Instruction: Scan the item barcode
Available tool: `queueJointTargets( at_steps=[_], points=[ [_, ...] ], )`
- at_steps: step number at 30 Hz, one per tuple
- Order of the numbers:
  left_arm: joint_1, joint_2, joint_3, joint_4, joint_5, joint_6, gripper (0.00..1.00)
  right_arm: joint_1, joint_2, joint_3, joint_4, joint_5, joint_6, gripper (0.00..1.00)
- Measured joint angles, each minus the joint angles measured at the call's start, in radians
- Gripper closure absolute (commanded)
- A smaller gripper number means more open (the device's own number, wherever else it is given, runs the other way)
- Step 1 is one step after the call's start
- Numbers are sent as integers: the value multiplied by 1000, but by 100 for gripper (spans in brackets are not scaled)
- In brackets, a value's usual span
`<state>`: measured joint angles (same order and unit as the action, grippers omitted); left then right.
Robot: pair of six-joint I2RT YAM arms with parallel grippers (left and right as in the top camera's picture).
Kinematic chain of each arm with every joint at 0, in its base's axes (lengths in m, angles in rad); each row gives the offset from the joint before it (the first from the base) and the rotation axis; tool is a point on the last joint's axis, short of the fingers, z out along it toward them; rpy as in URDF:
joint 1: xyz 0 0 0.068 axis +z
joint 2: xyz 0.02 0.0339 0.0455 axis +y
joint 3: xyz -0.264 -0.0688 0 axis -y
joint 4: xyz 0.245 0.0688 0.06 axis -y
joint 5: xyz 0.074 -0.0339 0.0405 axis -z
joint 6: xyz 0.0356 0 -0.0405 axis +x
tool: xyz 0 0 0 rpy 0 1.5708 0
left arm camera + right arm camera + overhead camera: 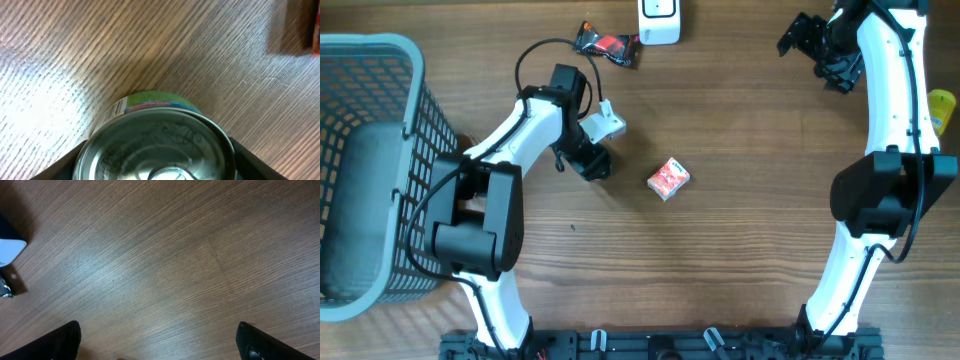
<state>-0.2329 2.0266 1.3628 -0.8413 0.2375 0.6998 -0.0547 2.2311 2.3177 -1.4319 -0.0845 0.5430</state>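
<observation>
can (157, 150) between left jaws

overhead: left gripper (590, 160) sat left of centre over the can, scanner (659, 20) at top centre. left wrist: can stood upright, jaws closing on both sides. right wrist: right gripper (160, 347) gaped wide, empty.

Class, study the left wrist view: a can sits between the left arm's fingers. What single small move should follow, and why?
Probably close the left gripper on the can. It sits on the table, centred between both fingers, though contact cannot be confirmed. A firm hold is likely needed before carrying it to the white scanner at the table's far edge.
</observation>
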Motion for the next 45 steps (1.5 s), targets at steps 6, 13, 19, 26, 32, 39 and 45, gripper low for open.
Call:
queueJointTargets(
  at_steps=[6,13,19,26,32,39,45],
  points=[
    [-2,0,2,2,-65,2,33,0,0,0,0,0,0,0],
    [-2,0,3,66,-111,1,30,0,0,0,1,0,0,0],
    [-2,0,3,156,-176,48,17,0,0,0,5,0,-6,0],
    [-14,11,3,161,-227,156,4,0,0,0,20,0,-7,0],
    [-56,11,5,153,-206,185,0,0,0,0,24,0,-7,0],
    [-121,11,2,184,-183,174,0,0,0,0,23,0,-7,0],
    [-107,14,0,304,-266,-65,0,0,0,0,23,0,-22,0]
  ],
)
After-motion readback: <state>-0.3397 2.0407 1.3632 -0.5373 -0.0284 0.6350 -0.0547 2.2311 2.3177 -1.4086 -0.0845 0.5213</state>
